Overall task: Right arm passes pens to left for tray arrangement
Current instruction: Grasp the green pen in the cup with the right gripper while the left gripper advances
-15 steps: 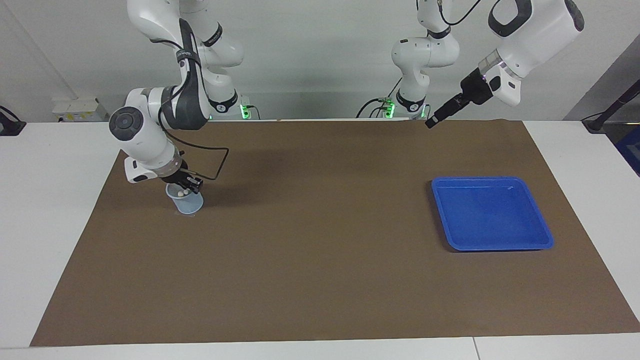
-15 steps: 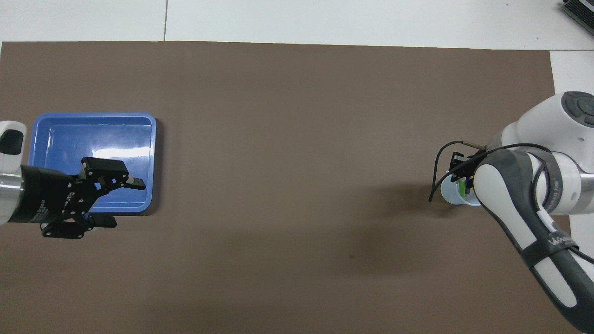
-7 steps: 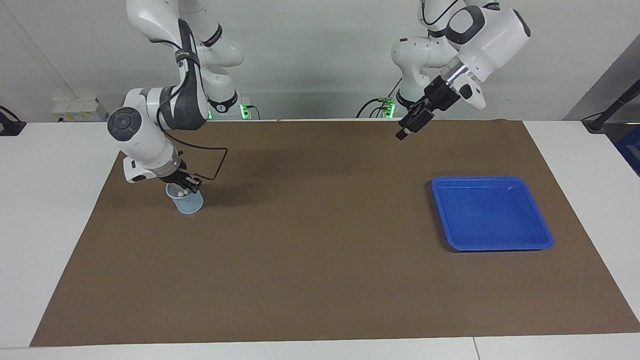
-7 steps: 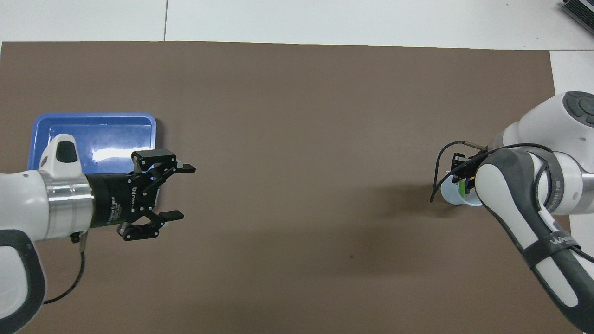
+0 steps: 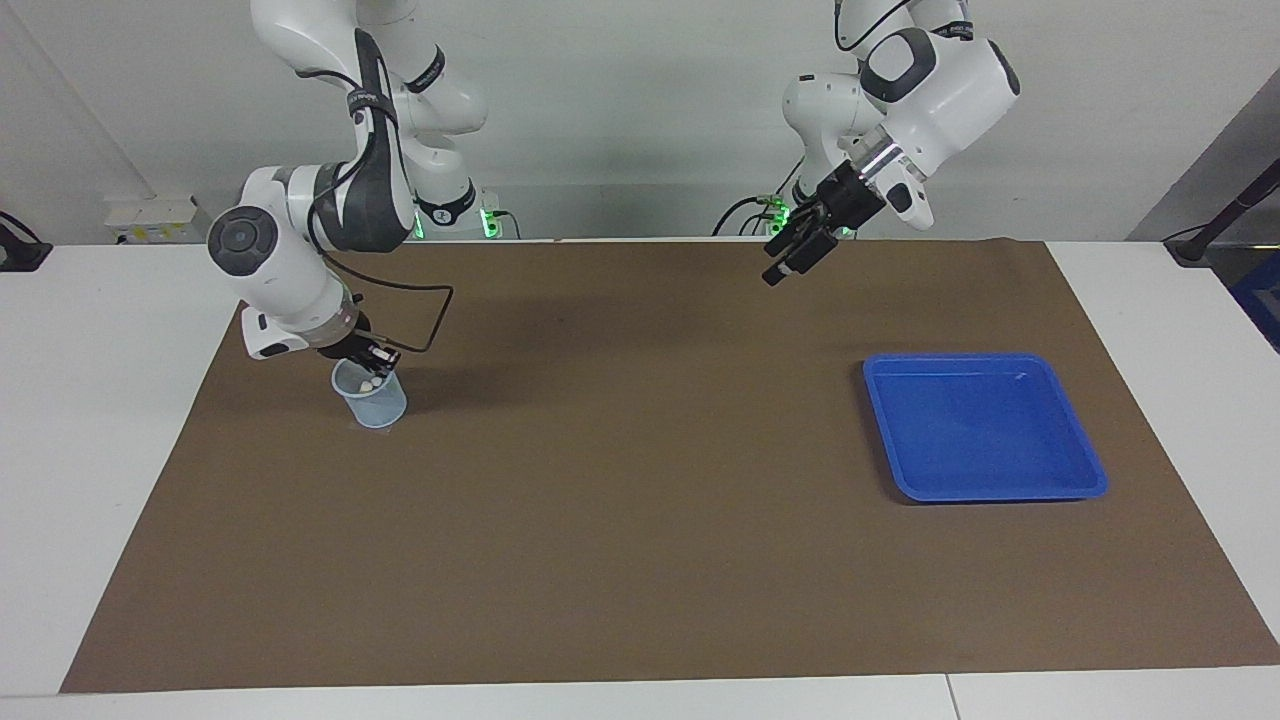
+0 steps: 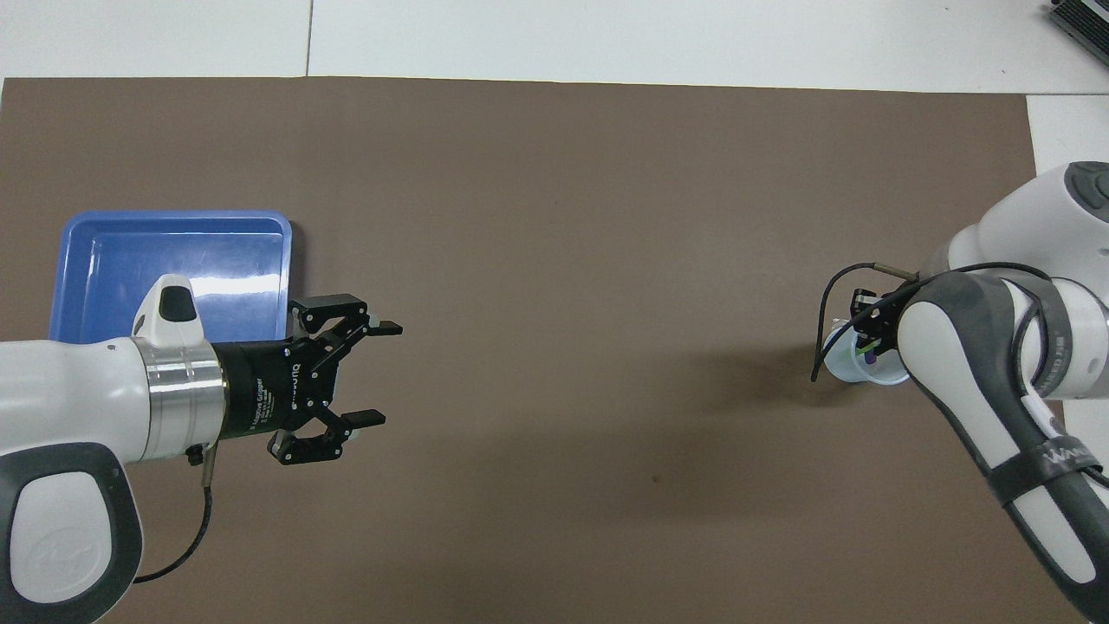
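Pens (image 5: 368, 381): upright in pale-blue cup (image 5: 372, 401) at right arm's end; facing view shows whitish tips, overhead view green. Right gripper (image 5: 372, 357) closed at cup's mouth, hold unclear. Left gripper (image 6: 381, 374) spread wide, raised over mat (image 6: 554, 260) beside blue tray (image 5: 985, 427).

Blue tray (image 6: 95, 260) on brown mat (image 6: 554, 260)

White table (image 5: 100, 420) under brown mat (image 5: 640, 520), bearing blue tray (image 5: 1085, 470) and pale-blue cup (image 5: 375, 408).
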Controlling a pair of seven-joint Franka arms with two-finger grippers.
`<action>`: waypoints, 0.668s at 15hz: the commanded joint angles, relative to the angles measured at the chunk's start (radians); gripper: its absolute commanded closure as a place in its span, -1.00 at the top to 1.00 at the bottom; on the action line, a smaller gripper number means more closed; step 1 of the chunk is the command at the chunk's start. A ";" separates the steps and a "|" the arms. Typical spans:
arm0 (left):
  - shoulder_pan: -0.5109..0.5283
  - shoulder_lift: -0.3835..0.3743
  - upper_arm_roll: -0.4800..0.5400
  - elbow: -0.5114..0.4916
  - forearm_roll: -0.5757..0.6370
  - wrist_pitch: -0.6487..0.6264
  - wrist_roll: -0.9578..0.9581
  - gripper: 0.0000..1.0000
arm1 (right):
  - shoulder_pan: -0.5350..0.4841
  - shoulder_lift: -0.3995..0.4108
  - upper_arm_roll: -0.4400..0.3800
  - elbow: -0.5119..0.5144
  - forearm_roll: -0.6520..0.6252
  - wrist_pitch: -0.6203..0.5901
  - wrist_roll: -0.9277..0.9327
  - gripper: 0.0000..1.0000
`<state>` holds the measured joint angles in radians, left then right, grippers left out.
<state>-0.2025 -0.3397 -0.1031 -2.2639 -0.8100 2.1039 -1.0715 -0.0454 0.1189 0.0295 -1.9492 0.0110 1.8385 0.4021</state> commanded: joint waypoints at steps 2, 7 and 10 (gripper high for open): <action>0.009 -0.022 0.037 0.013 -0.070 -0.111 0.123 0.90 | -0.008 -0.034 0.006 0.074 -0.002 -0.115 -0.075 -1.00; 0.025 0.010 0.074 0.032 -0.130 -0.168 0.214 0.90 | -0.002 -0.094 0.013 0.191 -0.002 -0.252 -0.221 -1.00; 0.022 0.056 0.072 0.034 -0.156 -0.138 0.261 0.92 | -0.002 -0.103 0.017 0.253 0.045 -0.332 -0.249 -1.00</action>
<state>-0.1877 -0.3228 -0.0257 -2.2381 -0.9364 1.9581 -0.8523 -0.0430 0.0109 0.0410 -1.7351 0.0212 1.5474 0.1896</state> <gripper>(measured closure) 0.013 0.815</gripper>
